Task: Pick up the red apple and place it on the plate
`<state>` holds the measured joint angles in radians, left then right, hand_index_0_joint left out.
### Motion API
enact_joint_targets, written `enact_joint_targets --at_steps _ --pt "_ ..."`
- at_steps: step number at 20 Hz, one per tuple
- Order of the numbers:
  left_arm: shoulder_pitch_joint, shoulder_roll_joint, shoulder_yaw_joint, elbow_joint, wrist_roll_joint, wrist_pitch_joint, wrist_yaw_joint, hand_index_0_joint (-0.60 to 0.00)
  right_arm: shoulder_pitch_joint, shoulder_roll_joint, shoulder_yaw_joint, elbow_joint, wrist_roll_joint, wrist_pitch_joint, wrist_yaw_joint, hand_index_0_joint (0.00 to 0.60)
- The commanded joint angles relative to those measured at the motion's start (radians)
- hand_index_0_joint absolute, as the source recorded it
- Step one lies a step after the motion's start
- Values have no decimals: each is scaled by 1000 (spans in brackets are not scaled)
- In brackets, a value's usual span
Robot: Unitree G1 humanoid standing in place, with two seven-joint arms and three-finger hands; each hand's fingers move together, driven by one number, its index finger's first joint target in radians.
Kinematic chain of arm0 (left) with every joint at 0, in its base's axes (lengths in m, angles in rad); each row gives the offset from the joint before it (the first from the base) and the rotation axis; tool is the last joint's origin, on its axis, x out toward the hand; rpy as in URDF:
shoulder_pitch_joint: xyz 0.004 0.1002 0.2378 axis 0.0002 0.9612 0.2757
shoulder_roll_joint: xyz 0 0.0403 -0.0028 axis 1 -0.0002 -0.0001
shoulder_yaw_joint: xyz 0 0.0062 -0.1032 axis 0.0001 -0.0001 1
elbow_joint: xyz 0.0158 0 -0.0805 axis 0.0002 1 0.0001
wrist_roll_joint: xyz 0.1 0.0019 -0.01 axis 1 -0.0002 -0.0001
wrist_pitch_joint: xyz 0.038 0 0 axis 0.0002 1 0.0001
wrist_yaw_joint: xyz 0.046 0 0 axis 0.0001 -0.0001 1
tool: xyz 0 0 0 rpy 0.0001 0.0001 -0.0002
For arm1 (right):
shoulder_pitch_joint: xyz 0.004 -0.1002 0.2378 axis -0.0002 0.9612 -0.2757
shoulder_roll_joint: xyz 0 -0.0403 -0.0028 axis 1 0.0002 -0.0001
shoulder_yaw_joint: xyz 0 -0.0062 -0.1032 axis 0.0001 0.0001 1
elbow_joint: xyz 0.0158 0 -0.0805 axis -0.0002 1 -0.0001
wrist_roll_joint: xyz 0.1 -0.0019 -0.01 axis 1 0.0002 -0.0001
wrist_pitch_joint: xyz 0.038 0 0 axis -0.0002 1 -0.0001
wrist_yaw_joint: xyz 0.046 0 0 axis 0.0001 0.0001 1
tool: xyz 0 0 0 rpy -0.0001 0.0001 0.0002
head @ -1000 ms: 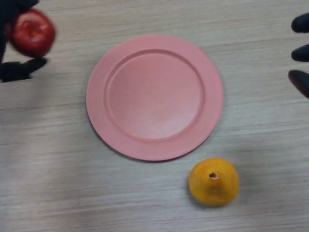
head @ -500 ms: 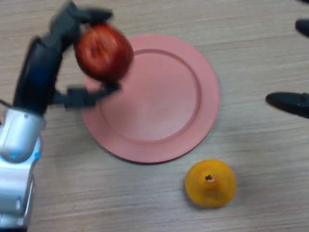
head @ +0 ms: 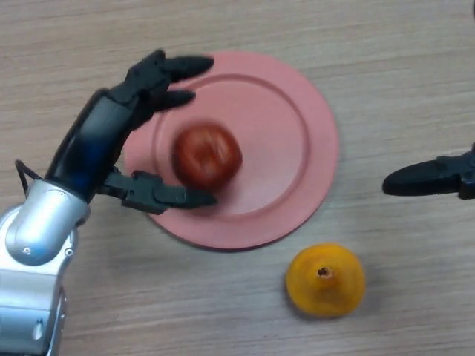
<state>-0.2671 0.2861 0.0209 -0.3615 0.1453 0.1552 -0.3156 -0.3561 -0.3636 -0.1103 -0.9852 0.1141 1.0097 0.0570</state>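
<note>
Now the round red apple point(head: 207, 155) lies on the left part of the flat pink plate point(head: 297, 111), so the placing step looks almost finished. The left robot hand point(head: 122, 130) is released, its fingers spread beside the apple. Next it should draw away without rolling the fruit. The right robot hand point(head: 430, 178) shows at the edge, fingers straight. No writing is readable.

Even, soft light falls from above on the worktop point(head: 415, 81). The orange fruit point(head: 325, 280) and pink plate point(head: 297, 96) cast thin, faint shadows; no harsh glare.
</note>
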Motion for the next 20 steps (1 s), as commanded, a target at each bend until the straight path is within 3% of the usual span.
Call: enact_joint_targets --at_steps 1,3,5,6,9,10,11,12,15,16,18,20 --pt "-37 40 118 -100 -11 -152 92 0 -38 -16 -26 -24 -59 -132 -23 0" --pt "-36 59 171 -156 -66 -147 136 0 -29 14 22 2 -78 -157 -19 0" --pt "-24 77 236 -280 -296 21 135 0 -48 45 50 11 -86 -147 -12 0" --pt "-27 104 265 -328 -407 120 148 0 -61 58 57 10 -86 -140 -13 0" --pt "-36 140 334 -392 -612 257 185 0 -66 69 61 20 -85 -162 -10 0" --pt "-40 138 407 -405 -804 310 258 0 -72 71 62 45 -83 -180 -7 0" --pt "-37 141 423 -401 -860 306 287 0 -70 72 64 54 -83 -191 -7 0" --pt "-12 169 407 -399 -910 267 329 0 -59 80 66 78 -83 -225 -7 0" --pt "36 218 379 -433 -953 274 297 0 -45 91 40 81 -60 -249 -19 0" --pt "47 227 362 -446 -884 251 241 0 -29 83 11 69 -33 -265 -16 0" --pt "82 223 369 -470 -830 276 171 0 -17 63 -26 68 6 -285 -20 0" --pt "89 205 394 -477 -822 315 158 0 -18 40 -29 80 9 -322 -40 0"
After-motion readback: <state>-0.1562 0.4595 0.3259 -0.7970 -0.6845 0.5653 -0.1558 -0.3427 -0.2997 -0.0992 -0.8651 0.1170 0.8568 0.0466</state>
